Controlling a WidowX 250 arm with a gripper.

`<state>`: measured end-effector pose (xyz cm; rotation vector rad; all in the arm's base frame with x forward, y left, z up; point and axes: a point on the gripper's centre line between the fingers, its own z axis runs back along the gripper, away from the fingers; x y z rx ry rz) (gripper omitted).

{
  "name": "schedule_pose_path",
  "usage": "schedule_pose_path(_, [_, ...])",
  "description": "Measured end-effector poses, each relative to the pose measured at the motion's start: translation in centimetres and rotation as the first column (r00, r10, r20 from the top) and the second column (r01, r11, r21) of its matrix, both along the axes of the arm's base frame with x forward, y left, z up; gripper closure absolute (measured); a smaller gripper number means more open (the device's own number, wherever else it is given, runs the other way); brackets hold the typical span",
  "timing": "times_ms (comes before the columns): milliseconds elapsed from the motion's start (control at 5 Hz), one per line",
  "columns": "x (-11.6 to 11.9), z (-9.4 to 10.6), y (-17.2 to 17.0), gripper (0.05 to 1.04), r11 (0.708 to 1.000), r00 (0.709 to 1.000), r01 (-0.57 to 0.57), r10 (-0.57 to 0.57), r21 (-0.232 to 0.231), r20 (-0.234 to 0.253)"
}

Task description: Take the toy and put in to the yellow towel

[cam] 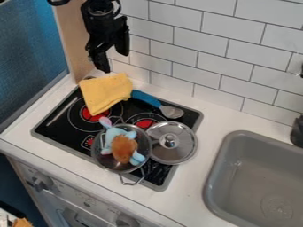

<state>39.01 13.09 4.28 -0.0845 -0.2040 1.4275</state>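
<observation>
Inside the metal pot [95, 156], the soft toy [124, 147] lies with its light-blue body and orange-brown tuft showing, a pinkish part poking up by the rim on the side toward the towel. The pot sits on the black stovetop [64, 133], one handle turned to the front edge and the other to the back. Just beside it, on the sink side, I see the round lid [185, 151], knob up, its edge overlapping the pot's in my view; whether the two touch, I cannot tell. Behind the lid is a spoon [172, 111] with a metal bowl, and its blue handle runs back to the yellow towel [106, 92]. That towel is spread unevenly over the stovetop's back left corner, apart from the toy. Above the towel hangs my black gripper [114, 63], near the tiled wall [177, 44], its two fingers parted with a gap between them and nothing in their hold. Around the stovetop runs the white counter [207, 116], with the grey sink [251, 177] set into it at the right of the view. Below the counter's front edge there is a pale panel with knobs [41, 181], and a wooden board [69, 35] stands upright at the back left.
</observation>
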Motion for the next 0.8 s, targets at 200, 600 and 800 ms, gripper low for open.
schedule_pose_path(200, [-0.5, -1.7, -0.2, 0.085, 1.0, 0.999, -0.006, 0.006, -0.017, -0.04])
schedule_pose_path(600, [-2.4, -0.8, -2.2, 0.084, 1.0, 0.999, -0.007, 0.006, -0.024, -0.031])
schedule_pose_path(800, [-4.1, 0.4, -3.6, 0.085, 0.999, 0.999, 0.03, -0.03, -0.015, -0.011])
